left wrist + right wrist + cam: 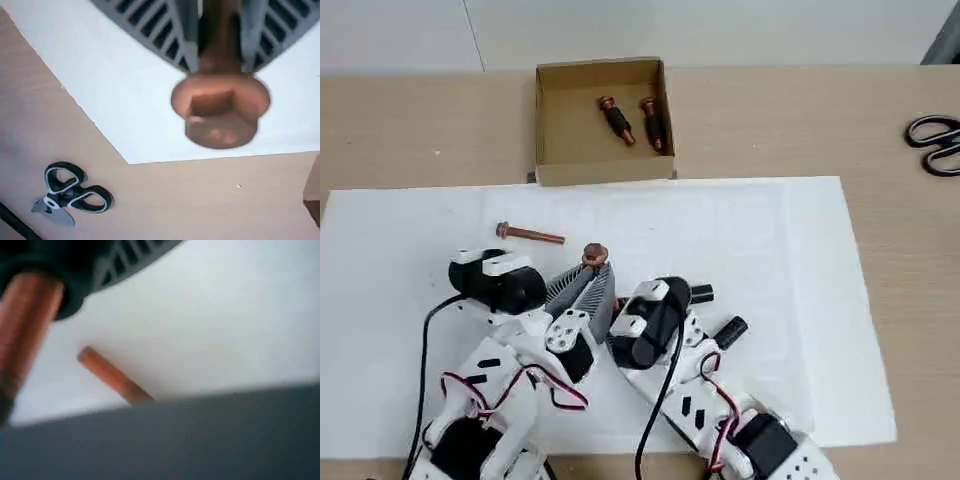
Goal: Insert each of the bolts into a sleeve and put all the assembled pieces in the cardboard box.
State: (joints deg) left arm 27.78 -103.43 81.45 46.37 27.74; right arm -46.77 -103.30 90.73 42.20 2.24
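Poking out head-first from between two grey ribbed fingers [145, 25], the held bolt [220, 107] is clamped by its shaft in the left gripper [220, 45]. In the high view its copper head sits just past the fingertips, near the middle of the white sheet [750, 230]. From the right wrist, a copper shaft [22, 335] runs out of a dark, blurred collar, and what that collar is cannot be told. The right gripper [620, 305] lies close against the left one, and whether it is open or closed cannot be told

A second bolt [530, 235] lies loose and flat on the sheet, to the left of the held one and apart from it, with its head pointing left. A short black tube [731, 330] that looks like a loose sleeve lies on the sheet just beside the right arm, and another black tube [702, 293] is close by, against the arm's black motor

Beyond the sheet's far edge stands the cardboard box [570, 125], open at the top, with its front wall at the sheet's border. Inside it, both in the right half, lie two assembled pieces [617, 120] side by side. Each is a copper bolt through a dark sleeve, with the head towards the far wall

The box rests on the brown surface [410, 130], and a pair of black scissors [932, 145] lies at that surface's right edge, off the sheet and well apart from the box
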